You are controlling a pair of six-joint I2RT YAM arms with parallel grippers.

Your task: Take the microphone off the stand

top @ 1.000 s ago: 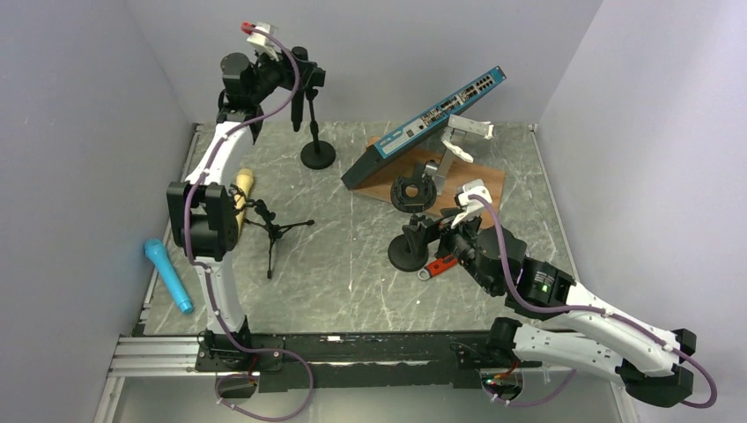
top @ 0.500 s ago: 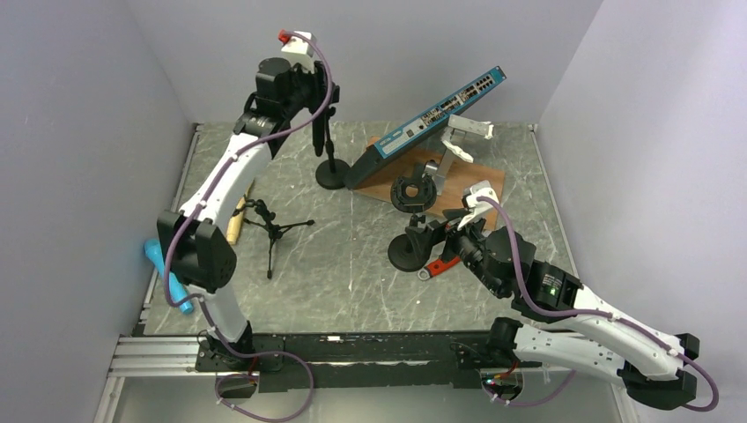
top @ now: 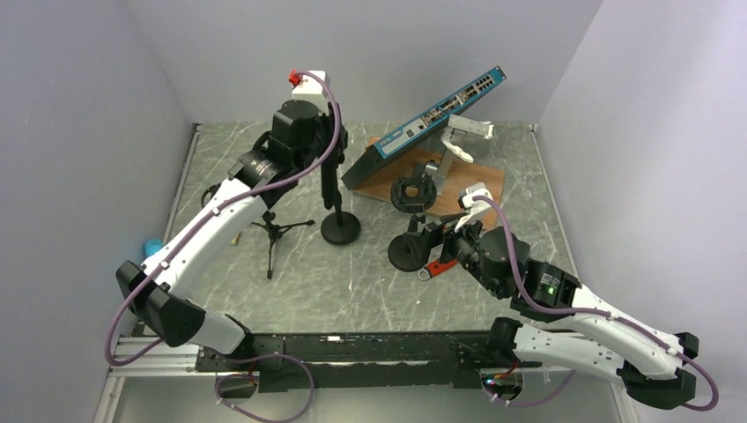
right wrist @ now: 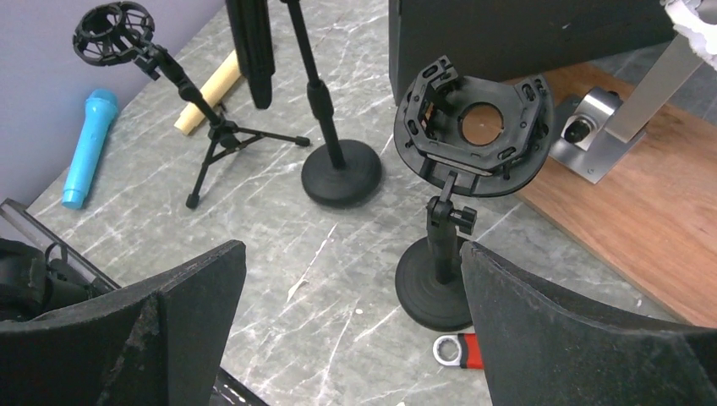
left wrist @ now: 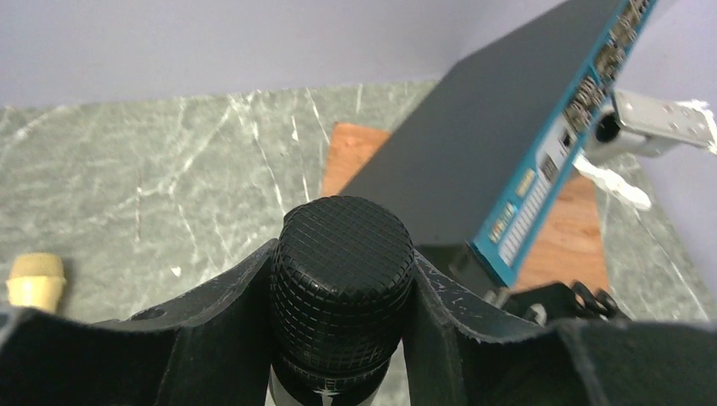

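A black microphone (left wrist: 342, 292) with a mesh head sits at the top of a black stand (top: 339, 227) that has a round base. My left gripper (left wrist: 342, 249) is shut on the microphone's head, one finger on each side. In the top view this gripper (top: 328, 152) is above the stand's pole, mid-table. In the right wrist view the microphone's handle (right wrist: 252, 59) hangs beside the pole, above the base (right wrist: 342, 176). My right gripper (right wrist: 351, 326) is open and empty, well above the table to the right of the stand.
A short round-based stand with an empty shock mount (right wrist: 473, 127) is close in front of my right gripper, with a red-handled wrench (right wrist: 461, 349) at its foot. A tripod stand (top: 273, 231), a blue toy microphone (right wrist: 87, 144), a beige microphone (right wrist: 207, 89) and a tilted network switch (top: 427, 123) surround the spot.
My left arm has swung from the back of the table toward the middle, and the microphone and its stand have come along with it. The right arm has hardly moved.
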